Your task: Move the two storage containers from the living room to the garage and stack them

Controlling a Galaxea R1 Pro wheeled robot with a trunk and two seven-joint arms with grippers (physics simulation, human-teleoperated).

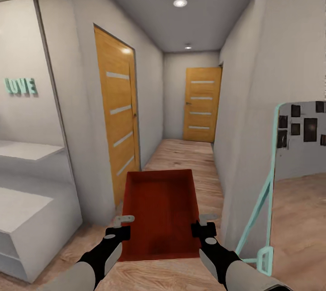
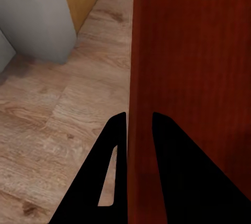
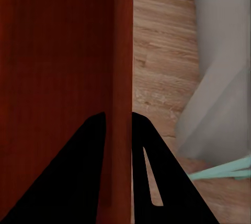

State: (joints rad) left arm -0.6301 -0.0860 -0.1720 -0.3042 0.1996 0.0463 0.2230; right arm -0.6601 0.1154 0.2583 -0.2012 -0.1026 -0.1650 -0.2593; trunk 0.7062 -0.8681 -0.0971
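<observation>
pointing lengthwise down the hallway (image 1: pixel 190 155), storage container (image 1: pixel 160 205) (both pincers clamped).

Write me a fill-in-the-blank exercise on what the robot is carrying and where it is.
1. The storage container is held by ____ hands, the left hand and the right hand, each clamped on a side wall.
2. The floor under the container is made of ____.
3. The door at the far end of the hallway is ____.
4. The turquoise letters on the wall spell ____.

Missing words: two; wood; open; LOVE
</observation>
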